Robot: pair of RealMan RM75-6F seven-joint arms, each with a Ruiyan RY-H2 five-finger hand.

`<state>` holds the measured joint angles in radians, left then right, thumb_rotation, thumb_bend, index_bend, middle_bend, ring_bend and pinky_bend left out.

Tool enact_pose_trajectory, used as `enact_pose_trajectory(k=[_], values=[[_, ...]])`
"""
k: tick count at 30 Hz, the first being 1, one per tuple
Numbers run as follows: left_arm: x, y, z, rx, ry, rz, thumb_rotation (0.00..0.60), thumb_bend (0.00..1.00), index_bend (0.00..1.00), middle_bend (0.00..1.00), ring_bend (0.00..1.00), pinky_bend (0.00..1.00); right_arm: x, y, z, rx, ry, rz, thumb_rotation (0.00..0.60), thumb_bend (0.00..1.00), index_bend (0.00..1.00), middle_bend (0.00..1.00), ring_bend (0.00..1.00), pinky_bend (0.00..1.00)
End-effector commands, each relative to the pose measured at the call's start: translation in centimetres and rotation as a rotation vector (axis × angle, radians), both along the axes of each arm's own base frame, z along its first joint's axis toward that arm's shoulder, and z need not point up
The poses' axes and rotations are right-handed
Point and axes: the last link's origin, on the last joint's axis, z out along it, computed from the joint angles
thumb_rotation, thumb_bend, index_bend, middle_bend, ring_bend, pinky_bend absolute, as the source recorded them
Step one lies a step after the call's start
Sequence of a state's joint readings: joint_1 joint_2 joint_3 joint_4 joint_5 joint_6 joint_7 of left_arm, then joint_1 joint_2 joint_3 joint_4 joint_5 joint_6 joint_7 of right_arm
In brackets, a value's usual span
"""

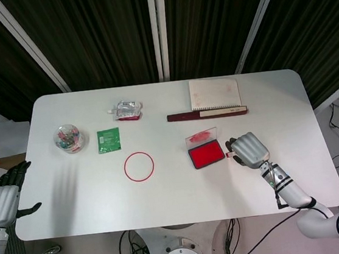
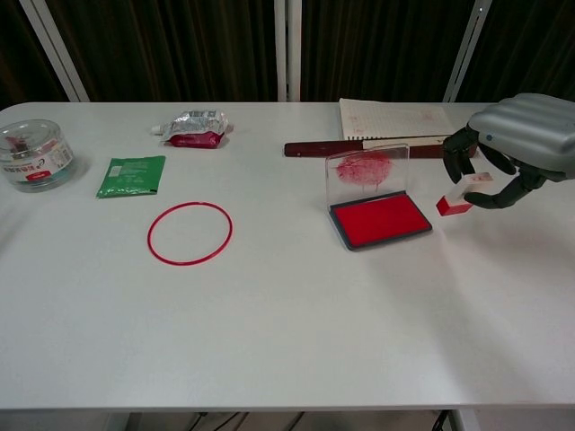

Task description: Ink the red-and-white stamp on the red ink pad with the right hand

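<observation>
**Right hand holds stamp aloft beside ink pad**

The right hand (image 2: 512, 144) grips the red-and-white stamp (image 2: 460, 197) between its thumb and curled fingers (image 2: 460, 153), red end tilted down. In the chest view the stamp is clear of the table (image 2: 287, 323), just beside the right edge of the red ink pad (image 2: 379, 220) and not touching it. In the head view the hand covers most of the stamp, and only a small red tip shows at the fingertips nearest the pad.

The ink pad lies open, its clear lid (image 2: 367, 168) standing upright at the far edge with red smears on it. Beyond the fingers lie a dark red ruler (image 2: 359, 146) and a notepad (image 2: 395, 118).

The left hand (image 1: 3, 198) hangs off the table's left edge, fingers apart, grasping nothing.

Well apart from the right fingers, on the table's left half: a red ring (image 2: 190, 233), a green packet (image 2: 132, 175), a silver-and-red pouch (image 2: 193, 127), and a clear round tub (image 2: 34, 154) of small coloured items.
</observation>
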<state>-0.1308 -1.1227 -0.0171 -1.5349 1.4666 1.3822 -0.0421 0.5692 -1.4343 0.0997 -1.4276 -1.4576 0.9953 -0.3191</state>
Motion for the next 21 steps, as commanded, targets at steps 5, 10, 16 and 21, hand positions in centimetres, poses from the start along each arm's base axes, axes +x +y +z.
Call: enact_pose_trajectory(k=[5,10,16,21], values=[[-0.4,0.1,-0.1,-0.005,-0.008,0.005,0.6,0.07,0.04,0.07,0.08,0.18,4.1,-1.9,-1.8,0.081,-0.013,-0.055,0.6,0.26,0.62,0.58,0.72,0.92],[-0.5,0.3,-0.2,-0.014,-0.009,0.001,0.6,0.07,0.04,0.07,0.08,0.18,5.1,-2.1,-3.1,0.084,-0.027,-0.099,0.6,0.26,0.63,0.59,0.72,0.92],[-0.9,0.2,0.1,-0.012,-0.012,0.01,0.6,0.07,0.04,0.07,0.08,0.18,5.6,-2.5,-4.1,0.103,-0.016,-0.122,0.6,0.26,0.64,0.59,0.72,0.92],[-1.2,0.1,0.2,-0.015,-0.017,0.021,0.6,0.07,0.04,0.07,0.08,0.18,5.7,-2.8,-4.7,0.115,0.005,-0.13,0.6,0.27,0.64,0.59,0.72,0.92]])
